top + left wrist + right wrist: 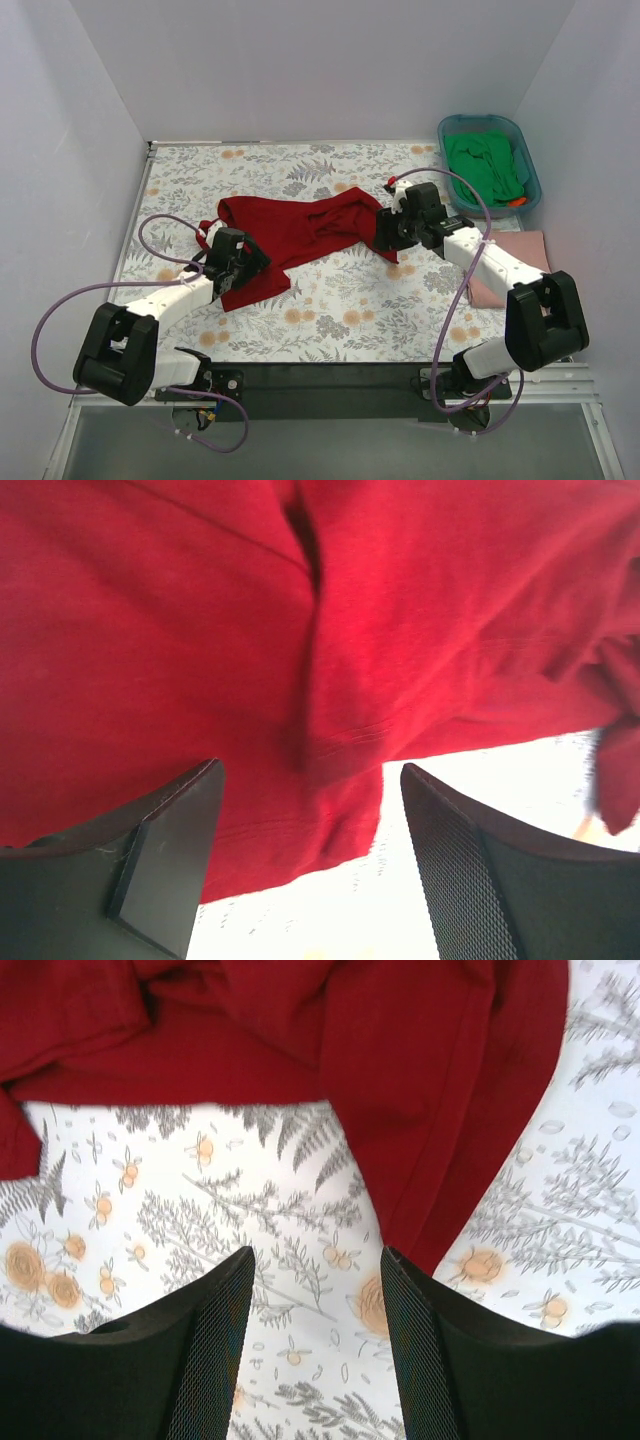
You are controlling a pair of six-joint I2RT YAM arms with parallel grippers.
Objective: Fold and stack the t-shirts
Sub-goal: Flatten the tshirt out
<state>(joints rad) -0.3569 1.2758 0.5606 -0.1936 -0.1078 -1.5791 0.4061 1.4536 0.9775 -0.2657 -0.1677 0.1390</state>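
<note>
Deep red crumpled cloth t-shirt (300, 228) sprawled mid-desk, nearer far edge. Left gripper (308, 800) moving over its near-left hem, jaws spread. Right gripper (316, 1280) moving at its right end, jaws spread too. Green cloth shirt (485, 160) stuffed in teal plastic tub (478, 120), far right corner. Pale pink shirt (530, 245) laid by right edge.

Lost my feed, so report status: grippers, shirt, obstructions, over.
Both open: left gripper over red t-shirt hem, right gripper at its other end. Shirt rumpled, unfolded. Nothing in the way.

We see our right gripper (318, 1260), jaws apart, over the floral table cover (150, 1220), the deep red t-shirt (430, 1080) just ahead, one fold beside a finger.
</note>
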